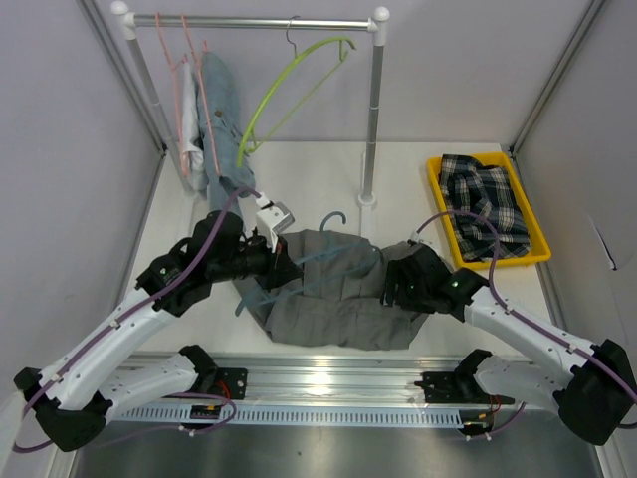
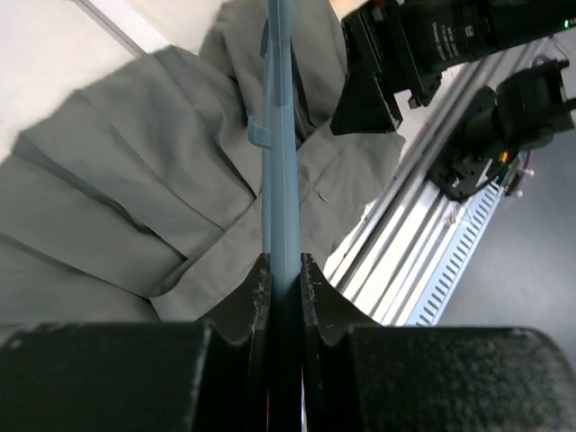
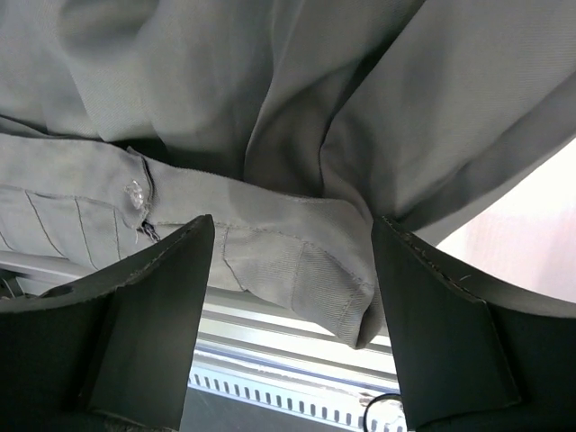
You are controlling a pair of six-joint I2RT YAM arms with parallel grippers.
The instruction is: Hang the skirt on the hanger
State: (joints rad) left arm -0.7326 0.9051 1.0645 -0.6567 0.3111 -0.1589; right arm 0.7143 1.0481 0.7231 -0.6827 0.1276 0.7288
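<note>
A grey skirt point(image 1: 328, 294) lies crumpled on the table between my arms. A light blue plastic hanger point(image 1: 317, 261) is held in the air above it, hook toward the back. My left gripper point(image 1: 284, 267) is shut on the hanger's bar; in the left wrist view the bar point(image 2: 281, 162) runs straight out from between the jaws point(image 2: 283, 279) over the skirt point(image 2: 135, 198). My right gripper point(image 1: 393, 284) is open at the skirt's right edge; the right wrist view shows the skirt's waistband point(image 3: 297, 261) hanging between the spread fingers point(image 3: 441, 315), untouched.
A clothes rail point(image 1: 249, 20) stands at the back with pink hangers point(image 1: 184, 80), a denim garment point(image 1: 219, 110) and a lime green hanger point(image 1: 289, 80). A yellow tray point(image 1: 438, 174) with a plaid shirt point(image 1: 485, 204) sits at right. A metal rail point(image 1: 328, 383) runs along the near edge.
</note>
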